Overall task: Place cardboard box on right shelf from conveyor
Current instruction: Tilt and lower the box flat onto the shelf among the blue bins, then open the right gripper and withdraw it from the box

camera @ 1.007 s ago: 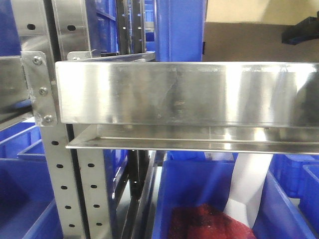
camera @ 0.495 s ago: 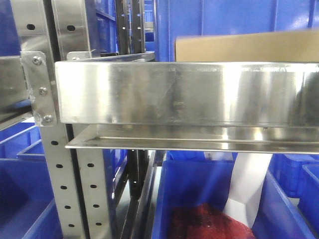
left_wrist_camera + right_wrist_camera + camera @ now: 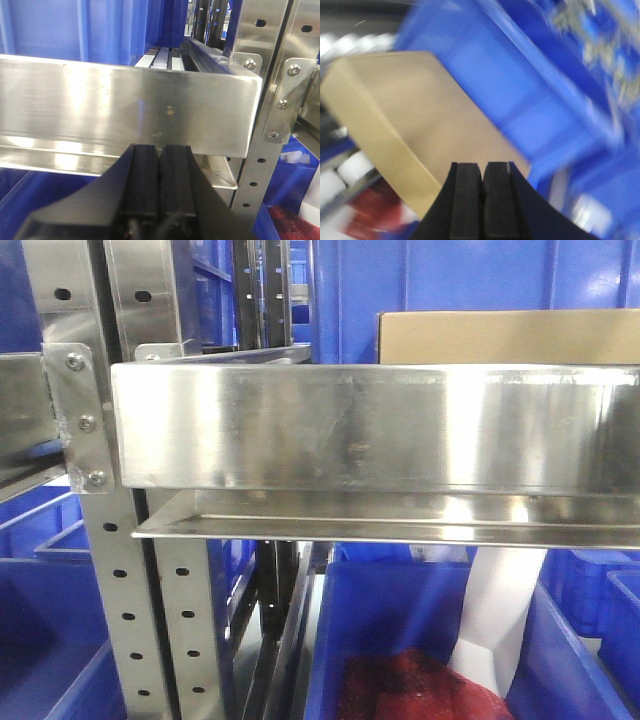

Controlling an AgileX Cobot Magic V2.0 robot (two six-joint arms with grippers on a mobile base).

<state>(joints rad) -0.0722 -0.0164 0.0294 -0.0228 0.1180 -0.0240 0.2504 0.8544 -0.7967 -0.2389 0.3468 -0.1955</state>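
The plain tan cardboard box (image 3: 505, 337) rests level on the right shelf (image 3: 350, 425), behind its tall shiny front lip, so only its upper part shows. In the blurred right wrist view the cardboard box (image 3: 420, 115) lies just ahead of my right gripper (image 3: 483, 165), whose pads are pressed together with nothing between them. My left gripper (image 3: 160, 147) is shut and empty, held close in front of the lip of a steel shelf (image 3: 125, 105) that ends at an upright on its right. The conveyor is out of view.
Perforated steel uprights (image 3: 125, 590) stand left of the right shelf. Below the shelf sits a blue bin (image 3: 390, 610) holding something red (image 3: 420, 690) and a white piece (image 3: 500, 610). More blue bins (image 3: 480, 275) stand behind the box.
The box came down from a raised, tilted pose and shifted a little right, and now sits level behind the lip. The dark gripper seen at top right a second ago has left the front view.
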